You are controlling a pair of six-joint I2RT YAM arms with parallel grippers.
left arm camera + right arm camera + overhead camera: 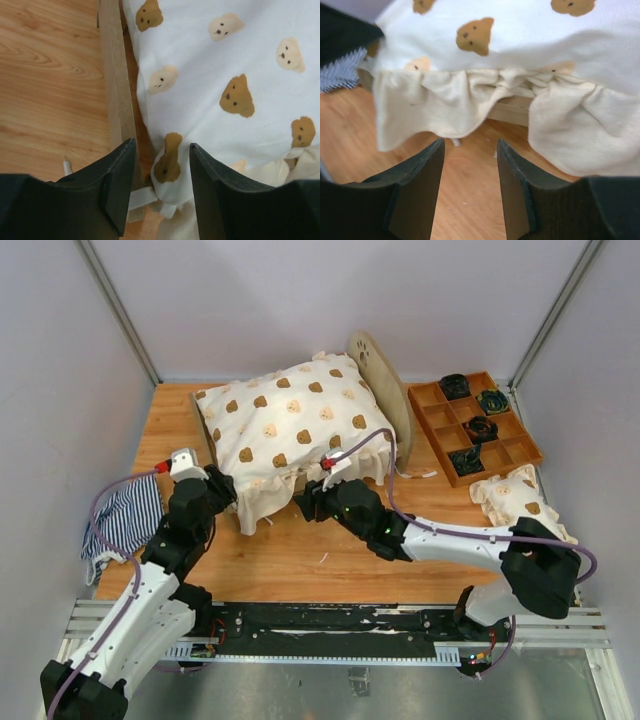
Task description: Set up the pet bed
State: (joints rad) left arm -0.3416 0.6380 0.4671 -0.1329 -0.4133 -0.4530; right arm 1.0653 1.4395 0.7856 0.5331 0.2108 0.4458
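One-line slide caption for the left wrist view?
Left tool open over a bear-print blanket corner, beside the pet bed rail.

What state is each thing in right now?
pet bed, covered by bear-print quilt.
bear-print quilt, draped, ruffle hanging over near side.
small pillow, off the bed, beside tray.
tray, dark items in some compartments.
striped cloth, crumpled.
left pincer, open, at quilt corner.
right pincer, open, empty.

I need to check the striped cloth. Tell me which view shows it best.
Top external: nearly the whole striped cloth shows there, crumpled, at the far left. Right wrist catches only a blurred corner at its left edge; left wrist shows none of it.
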